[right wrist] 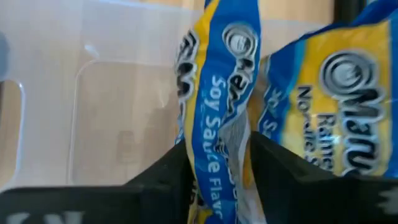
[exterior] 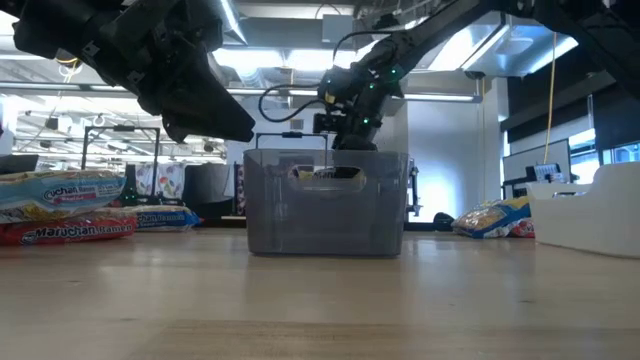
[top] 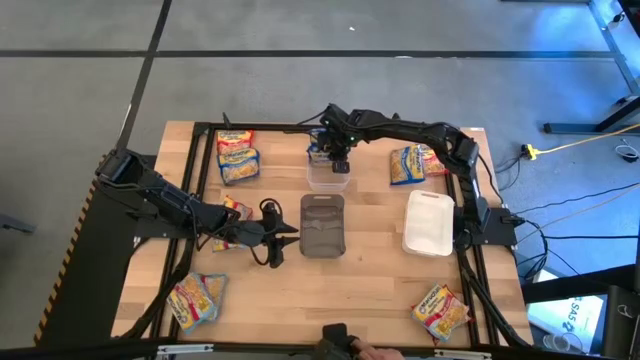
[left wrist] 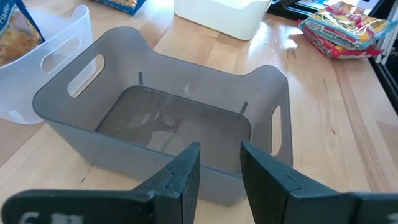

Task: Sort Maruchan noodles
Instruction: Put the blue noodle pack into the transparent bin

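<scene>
Two arms at work | left gripper (top: 290, 238) at 9 o'clock of grey bin (top: 322, 224), fingers partly apart, empty | right gripper (top: 338, 160) over clear tub (top: 329, 177) at 12 o'clock, fingers flanking blue soy-sauce packet (right wrist: 217, 93) | risk: packet may snag the rim and fall outside.

The blue-and-yellow packet (right wrist: 221, 93) reads "Soy Sauce Flavor"; a table packet (exterior: 70, 231) probably "Maruchan".

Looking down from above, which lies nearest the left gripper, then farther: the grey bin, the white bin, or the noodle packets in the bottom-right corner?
From the left gripper:
1. Grey bin, right beside it at table centre.
2. White bin, farther right.
3. Corner noodle packets, farthest, near the front right edge.
</scene>
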